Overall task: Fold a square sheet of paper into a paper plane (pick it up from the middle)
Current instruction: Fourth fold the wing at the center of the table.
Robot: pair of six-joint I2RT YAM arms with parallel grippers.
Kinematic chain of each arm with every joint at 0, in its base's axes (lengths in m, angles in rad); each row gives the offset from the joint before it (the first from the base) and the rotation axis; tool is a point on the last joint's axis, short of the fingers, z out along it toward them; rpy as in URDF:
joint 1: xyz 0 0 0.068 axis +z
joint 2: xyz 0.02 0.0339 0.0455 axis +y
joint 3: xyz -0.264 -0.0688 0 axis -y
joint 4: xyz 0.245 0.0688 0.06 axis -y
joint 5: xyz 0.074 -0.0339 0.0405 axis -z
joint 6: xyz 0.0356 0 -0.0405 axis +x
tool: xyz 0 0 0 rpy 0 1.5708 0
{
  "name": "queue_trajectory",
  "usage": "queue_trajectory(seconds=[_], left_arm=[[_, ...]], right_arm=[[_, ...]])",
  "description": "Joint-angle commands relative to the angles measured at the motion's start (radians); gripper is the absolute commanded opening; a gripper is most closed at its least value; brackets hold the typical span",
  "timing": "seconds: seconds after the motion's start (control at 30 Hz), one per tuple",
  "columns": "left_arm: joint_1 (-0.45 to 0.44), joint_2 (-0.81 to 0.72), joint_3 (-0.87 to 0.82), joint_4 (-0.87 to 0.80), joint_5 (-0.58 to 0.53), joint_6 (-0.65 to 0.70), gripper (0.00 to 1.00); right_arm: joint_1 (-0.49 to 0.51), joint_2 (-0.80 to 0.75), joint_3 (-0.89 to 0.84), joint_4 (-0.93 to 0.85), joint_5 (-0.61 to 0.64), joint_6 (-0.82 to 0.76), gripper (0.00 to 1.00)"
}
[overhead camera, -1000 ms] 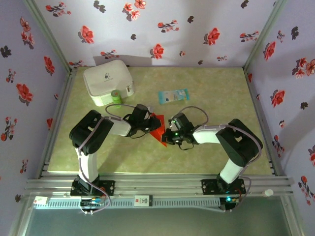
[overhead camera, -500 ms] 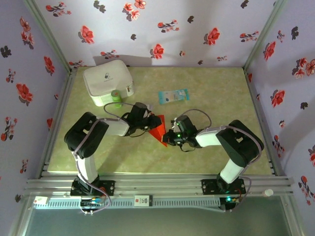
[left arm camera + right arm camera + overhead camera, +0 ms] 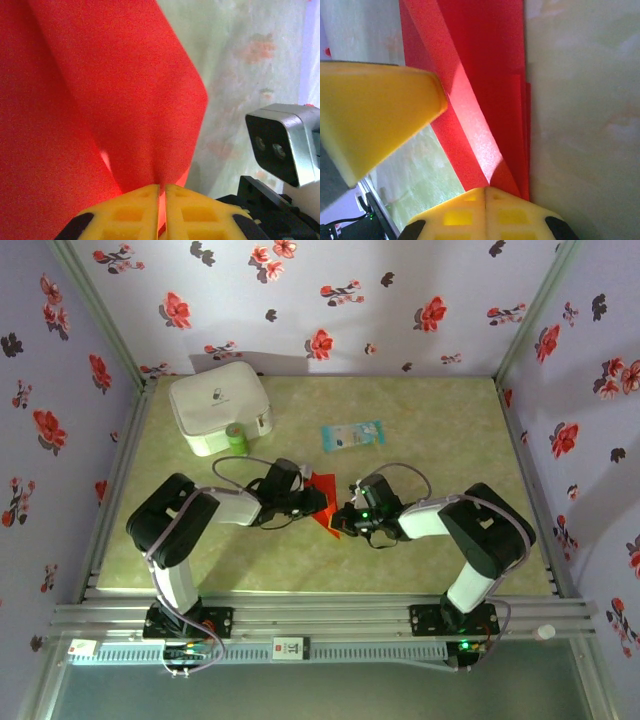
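The red paper, folded into a narrow creased shape, lies between both grippers at the middle of the table. My left gripper comes in from the left and is shut on it. In the left wrist view its yellow fingers pinch a pleat of the red paper. My right gripper comes in from the right and is shut on the opposite end. In the right wrist view its gripper clamps a folded corner of the paper, with the left gripper's yellow finger close by.
A white boxy case stands at the back left with a small green object in front of it. A pale blue packet lies behind the grippers. Flowered walls close three sides of the table.
The left arm has swung lower and leftward at its elbow, and the paper has stayed in about the same place between the grippers. The right gripper has shifted only slightly.
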Motion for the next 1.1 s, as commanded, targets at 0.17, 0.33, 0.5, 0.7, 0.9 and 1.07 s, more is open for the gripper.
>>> queue_trajectory(seconds=[0.17,0.33,0.5,0.7,0.9,1.07], left_arm=[[-0.006,0.054,0.026,0.008,0.026,0.031,0.11],[-0.006,0.092,0.04,0.026,0.019,0.017,0.11],[-0.006,0.099,0.05,-0.02,-0.002,0.01,0.1],[-0.006,0.094,0.047,-0.074,-0.021,0.018,0.08],[-0.013,0.089,0.039,-0.079,-0.032,0.008,0.08],[-0.039,0.075,0.03,-0.086,-0.087,-0.025,0.07]], right_arm=[[-0.008,0.045,-0.032,-0.08,0.023,0.005,0.0],[-0.012,0.045,-0.03,-0.086,0.015,-0.003,0.0],[-0.016,0.033,-0.028,-0.091,0.0,-0.011,0.0],[-0.042,-0.063,-0.023,-0.08,-0.028,-0.006,0.04],[-0.117,-0.245,-0.026,-0.203,0.048,-0.033,0.06],[-0.14,-0.306,-0.005,-0.311,0.08,-0.08,0.06]])
